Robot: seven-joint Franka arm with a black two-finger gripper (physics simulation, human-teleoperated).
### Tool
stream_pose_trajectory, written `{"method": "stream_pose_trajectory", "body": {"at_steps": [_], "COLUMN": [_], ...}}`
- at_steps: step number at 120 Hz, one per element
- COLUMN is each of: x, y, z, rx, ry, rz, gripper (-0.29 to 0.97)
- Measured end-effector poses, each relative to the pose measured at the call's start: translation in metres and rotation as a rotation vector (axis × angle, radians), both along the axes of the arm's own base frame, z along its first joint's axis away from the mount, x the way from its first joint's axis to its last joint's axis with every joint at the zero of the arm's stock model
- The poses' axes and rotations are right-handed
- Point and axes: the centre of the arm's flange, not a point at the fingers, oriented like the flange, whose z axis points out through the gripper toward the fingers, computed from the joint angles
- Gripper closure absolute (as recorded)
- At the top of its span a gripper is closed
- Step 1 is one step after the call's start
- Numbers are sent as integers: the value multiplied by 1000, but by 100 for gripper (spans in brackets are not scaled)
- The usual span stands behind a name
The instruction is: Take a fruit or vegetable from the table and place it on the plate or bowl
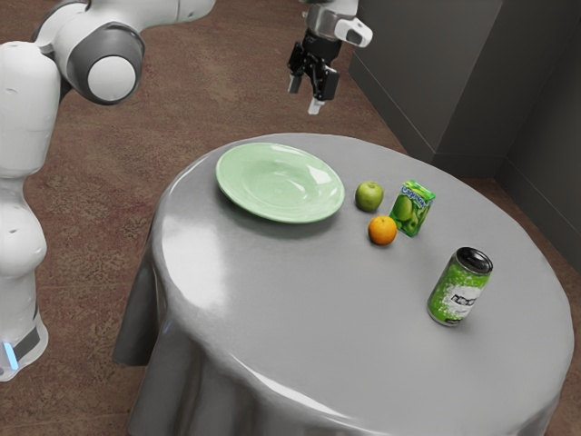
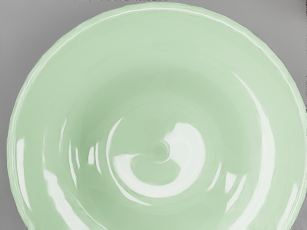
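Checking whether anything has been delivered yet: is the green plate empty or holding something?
Empty. The plate shows bare glossy green in both views; the apple and orange lie outside its rim.

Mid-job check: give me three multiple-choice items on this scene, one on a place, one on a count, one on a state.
1. Over the table, where is the end effector?
A) touching the cloth
B) down by the floor
C) above the plate

2. How many round fruits lie on the table?
A) one
B) two
C) four

3. What state is the plate in?
A) empty
B) holding fruit
C) flipped over

Answers:
1 C: the wrist view looks straight down onto the plate.
2 B: an apple and an orange sit beside the plate.
3 A: its green surface is bare.
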Motion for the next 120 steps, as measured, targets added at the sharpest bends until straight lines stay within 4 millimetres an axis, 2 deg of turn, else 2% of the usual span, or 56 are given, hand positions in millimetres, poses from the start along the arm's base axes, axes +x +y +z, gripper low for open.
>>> {"method": "stream_pose_trajectory", "body": {"at_steps": [18, 21, 24, 29, 32, 36, 40, 54, 63, 68, 73, 93, 103, 110, 120], "x": [2, -1, -14, -61, -89, -117, -129, -103, -57, -31, -13, 38, 53, 58, 60], "y": [2, 2, 0, -14, -25, -39, -51, -75, -80, -74, -69, -105, -106, -102, -96], "z": [-3, 6, 37, 134, 177, 211, 226, 206, 159, 124, 99, 38, 12, -8, -27], "rx": [-12, -14, 1, 64, 94, 115, 119, 70, 22, -11, -38, -92, -99, -100, -95], "ry": [-3, -20, -73, -243, -323, -385, -408, -363, -281, -227, -193, -153, -131, -101, -73], "rz": [-32, -33, -32, -26, -24, -26, -29, -65, -89, -86, -78, -123, -114, -99, -79], "gripper": [0, 0, 0, 0, 0, 0, 0, 0, 0, 0, 0, 0, 0, 0, 0]}}
